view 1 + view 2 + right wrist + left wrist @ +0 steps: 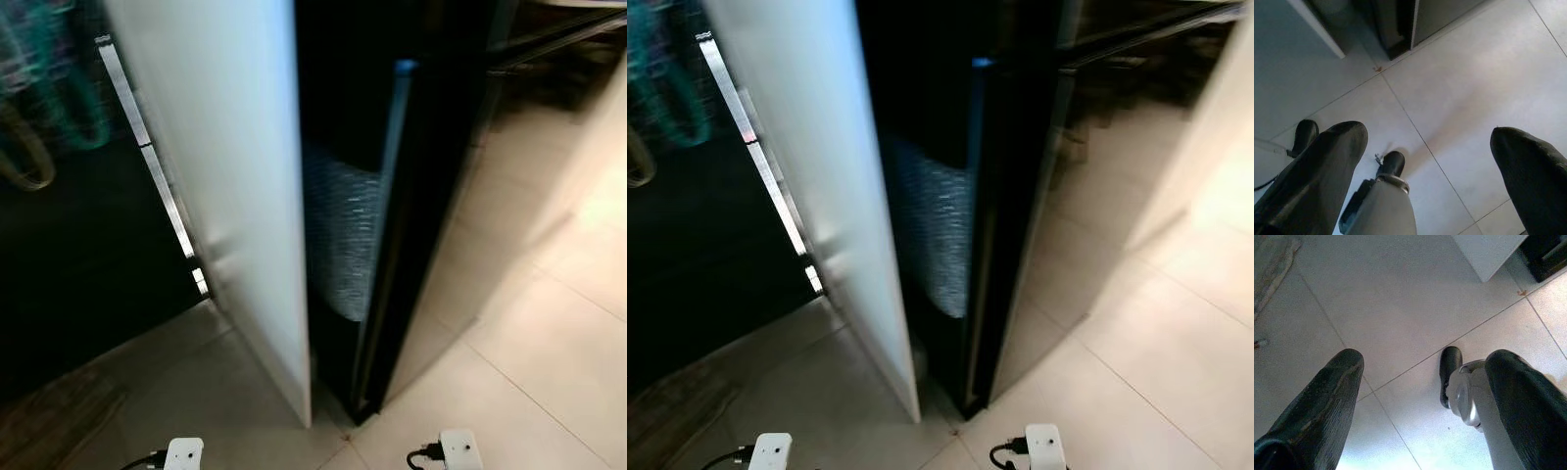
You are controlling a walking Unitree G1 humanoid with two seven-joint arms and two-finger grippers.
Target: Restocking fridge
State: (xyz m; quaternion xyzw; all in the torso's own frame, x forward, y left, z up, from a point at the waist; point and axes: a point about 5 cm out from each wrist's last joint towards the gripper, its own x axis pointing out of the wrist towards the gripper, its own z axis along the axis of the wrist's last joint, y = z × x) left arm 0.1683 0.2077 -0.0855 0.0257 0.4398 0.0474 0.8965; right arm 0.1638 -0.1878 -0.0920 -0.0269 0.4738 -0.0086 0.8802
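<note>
While the fridge door stands shut straight ahead | left end effector and right end effector hang low over the tiled floor, wide open, empty | advice: open door before reaching in | wrist views add the robot's feet.

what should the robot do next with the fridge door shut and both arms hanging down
Probably raise the left gripper to the glossy fridge door and swing it open. The door stands shut, with a narrow dark gap between the fridge's side and a white panel, and both open grippers, the right gripper too, hang empty over the floor tiles.
</note>
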